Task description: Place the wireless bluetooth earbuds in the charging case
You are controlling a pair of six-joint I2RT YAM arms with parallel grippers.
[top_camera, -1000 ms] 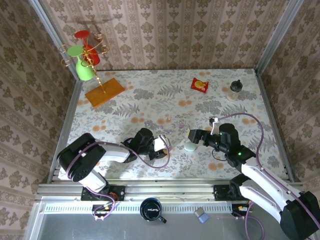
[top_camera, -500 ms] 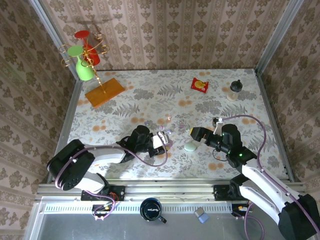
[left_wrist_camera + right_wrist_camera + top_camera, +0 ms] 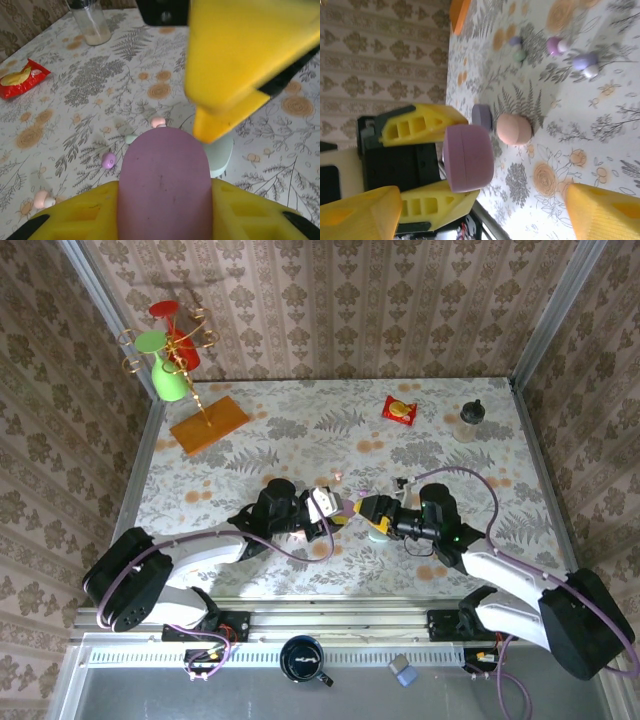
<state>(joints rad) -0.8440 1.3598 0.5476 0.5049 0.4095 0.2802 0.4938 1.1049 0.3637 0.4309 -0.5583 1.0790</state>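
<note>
The earbuds lie loose on the flowery table, to the left of the purple case when you look from the left wrist. One is purple. One is pink and white and lies further left. A small pink one sits just behind the purple case. Well behind them is a red snack bag.

The left gripper has its two yellow fingers pressed on the sides of the purple case and holds it tight.

Just right of the purple case is the right gripper, almost nose to nose with the left one. Its yellow fingers stand wide apart, with the purple case just in front of them. A mint case lies on the table just right of the purple case, under one of those fingers.
</note>
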